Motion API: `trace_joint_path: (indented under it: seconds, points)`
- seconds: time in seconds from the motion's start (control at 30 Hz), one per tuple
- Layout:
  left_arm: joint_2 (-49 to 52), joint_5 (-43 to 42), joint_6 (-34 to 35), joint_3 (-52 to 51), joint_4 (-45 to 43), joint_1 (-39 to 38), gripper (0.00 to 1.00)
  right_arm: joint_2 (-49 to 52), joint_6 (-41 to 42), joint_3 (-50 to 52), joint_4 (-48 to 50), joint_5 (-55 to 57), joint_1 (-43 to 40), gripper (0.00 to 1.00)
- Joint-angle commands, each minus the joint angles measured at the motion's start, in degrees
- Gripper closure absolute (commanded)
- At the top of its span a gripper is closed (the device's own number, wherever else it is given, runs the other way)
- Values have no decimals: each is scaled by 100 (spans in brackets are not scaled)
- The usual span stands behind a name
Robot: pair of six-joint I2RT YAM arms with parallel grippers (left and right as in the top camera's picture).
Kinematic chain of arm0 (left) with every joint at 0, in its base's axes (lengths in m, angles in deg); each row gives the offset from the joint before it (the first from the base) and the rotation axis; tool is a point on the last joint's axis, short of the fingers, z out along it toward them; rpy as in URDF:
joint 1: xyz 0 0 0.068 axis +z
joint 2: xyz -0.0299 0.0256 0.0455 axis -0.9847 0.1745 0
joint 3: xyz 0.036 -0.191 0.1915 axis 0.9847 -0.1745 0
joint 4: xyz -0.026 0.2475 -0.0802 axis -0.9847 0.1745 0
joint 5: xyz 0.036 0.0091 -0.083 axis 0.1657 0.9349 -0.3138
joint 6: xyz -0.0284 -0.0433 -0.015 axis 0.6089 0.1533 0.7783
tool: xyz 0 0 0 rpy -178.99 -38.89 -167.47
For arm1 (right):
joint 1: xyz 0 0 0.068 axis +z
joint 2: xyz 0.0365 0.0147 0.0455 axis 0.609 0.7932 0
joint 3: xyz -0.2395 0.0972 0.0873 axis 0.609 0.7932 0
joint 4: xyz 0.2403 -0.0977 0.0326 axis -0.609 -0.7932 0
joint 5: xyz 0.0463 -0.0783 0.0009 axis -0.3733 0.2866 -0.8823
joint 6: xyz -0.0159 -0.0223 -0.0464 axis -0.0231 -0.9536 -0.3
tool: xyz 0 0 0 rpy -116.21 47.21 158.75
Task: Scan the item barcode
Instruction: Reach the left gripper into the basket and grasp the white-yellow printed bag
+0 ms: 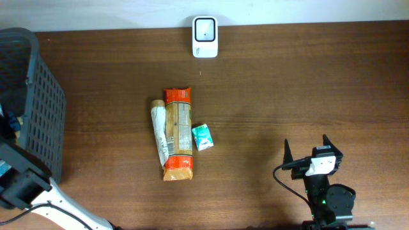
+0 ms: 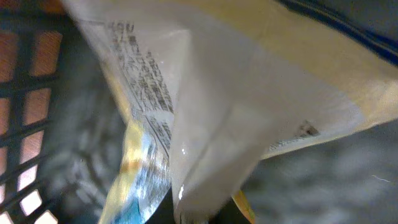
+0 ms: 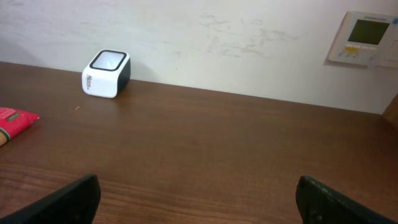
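In the left wrist view, a white and clear plastic packet [image 2: 211,112] with fine print, blue and yellow at its lower edge, fills the frame. Its bottom fold runs down between the dark fingers of my left gripper [image 2: 202,218], which looks shut on it inside the basket [image 2: 25,93]. From overhead that gripper shows over the basket [image 1: 38,102]. The white barcode scanner [image 1: 205,37] stands at the table's far edge, also visible as the scanner [image 3: 106,73] in the right wrist view. My right gripper [image 1: 313,150] hovers over the near right table, open and holding nothing.
An orange packet [image 1: 178,134], a white packet [image 1: 159,131] and a small teal packet [image 1: 202,136] lie mid-table. The dark grid basket stands at the left edge. A wall panel [image 3: 364,37] hangs beyond the table.
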Motion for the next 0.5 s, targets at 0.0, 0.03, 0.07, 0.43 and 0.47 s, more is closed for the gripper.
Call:
trace_joint_path:
  seconds: [0.0, 0.03, 0.07, 0.43, 0.47]
  points:
    - [-267, -660, 433, 1067, 321, -17, 93, -28, -22, 52, 7, -33, -37, 1]
    - [-385, -841, 433, 1257, 372, -15, 94, -28, -22, 52, 7, -33, -37, 1]
    - [-577, -1102, 457, 1449, 387, -15, 95, -28, -22, 52, 7, -31, -37, 1]
    - [-1921, -1764, 597, 1853, 387, -7, 71, -28, -22, 52, 7, -31, -37, 1]
    - [-1904, -1676, 599, 1727, 389, 7, 60, -28, -22, 52, 7, -33, -37, 1]
